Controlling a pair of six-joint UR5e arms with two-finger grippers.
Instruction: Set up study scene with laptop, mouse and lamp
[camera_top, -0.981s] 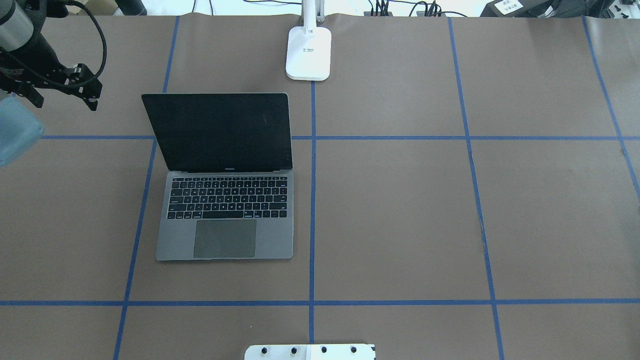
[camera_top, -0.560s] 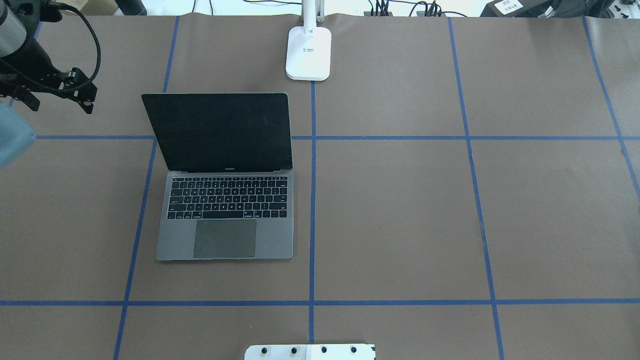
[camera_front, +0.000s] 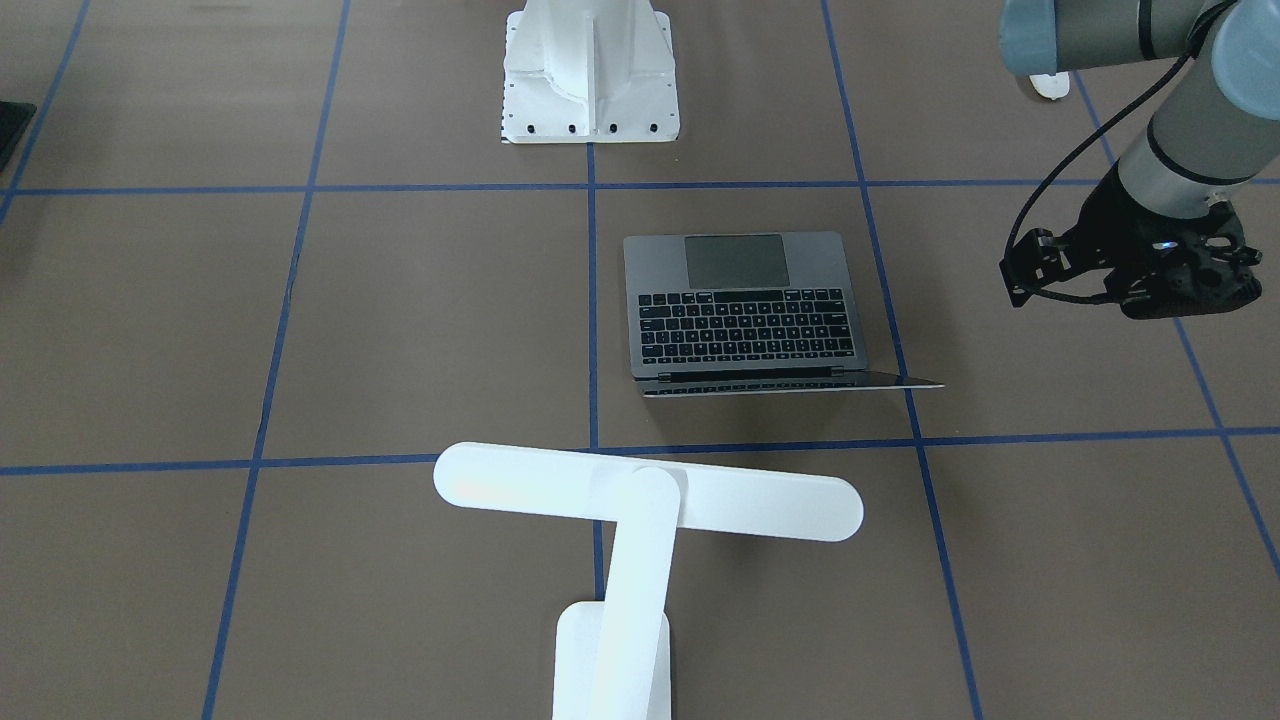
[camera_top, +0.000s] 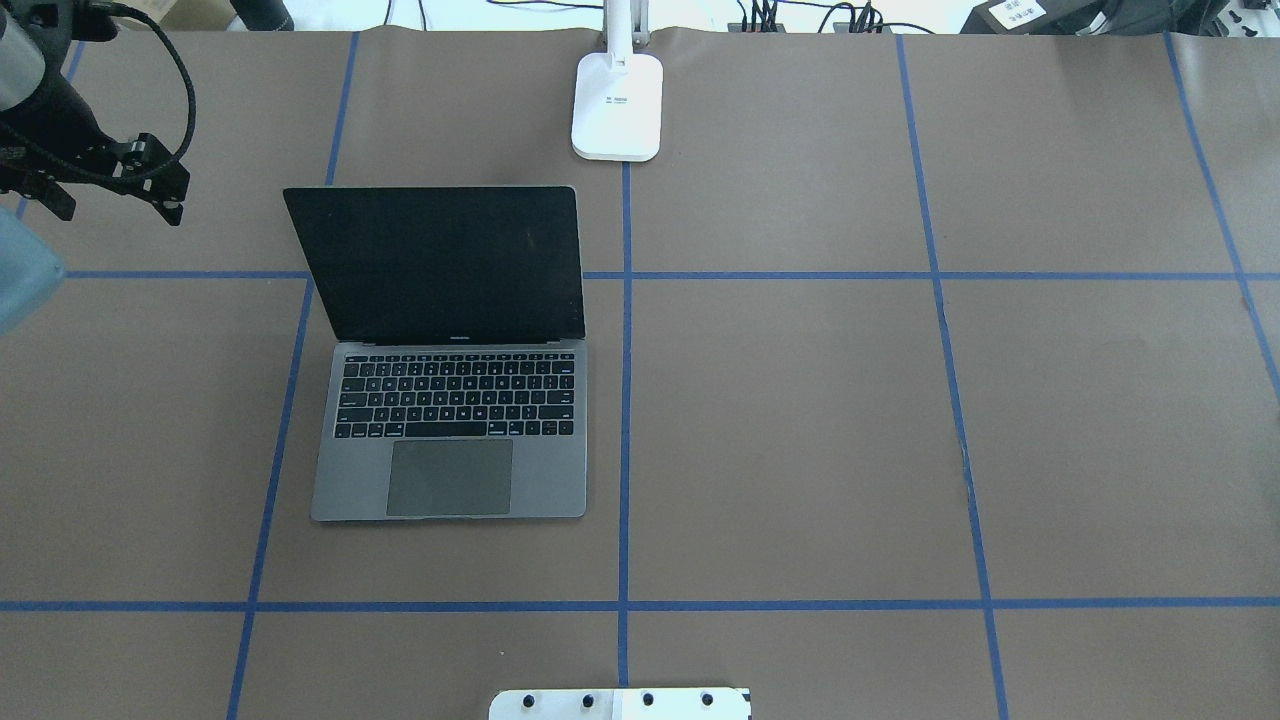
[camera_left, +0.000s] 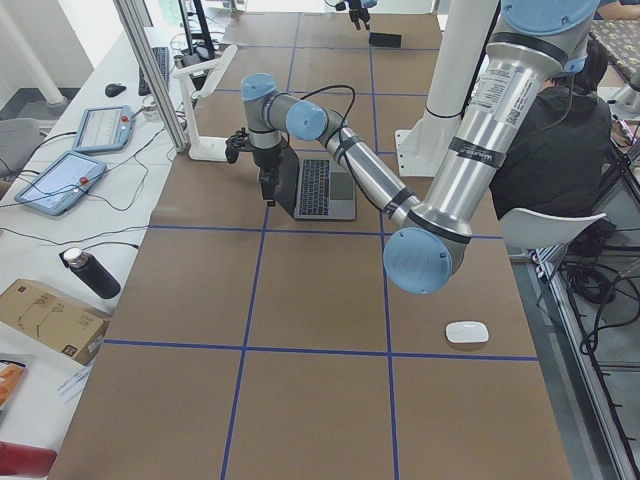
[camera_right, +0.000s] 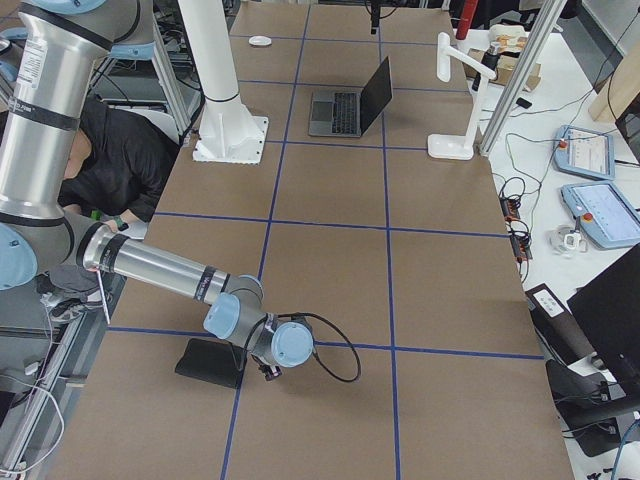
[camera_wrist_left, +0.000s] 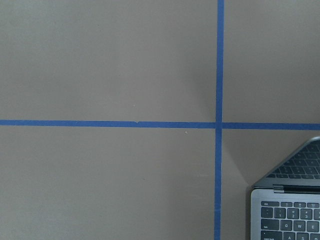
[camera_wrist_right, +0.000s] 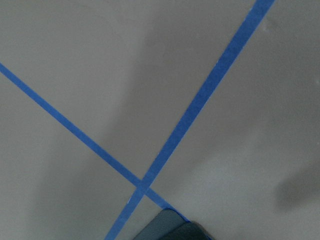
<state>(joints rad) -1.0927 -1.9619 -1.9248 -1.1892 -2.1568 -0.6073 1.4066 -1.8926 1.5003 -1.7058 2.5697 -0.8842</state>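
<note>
off the left side of the open space-grey metal laptop (camera_top: 455, 400) on the brown table (camera_top: 800, 450), clear of it, we see the black left gripper (camera_left: 266, 193) hovering; its jaws are wide open.
</note>
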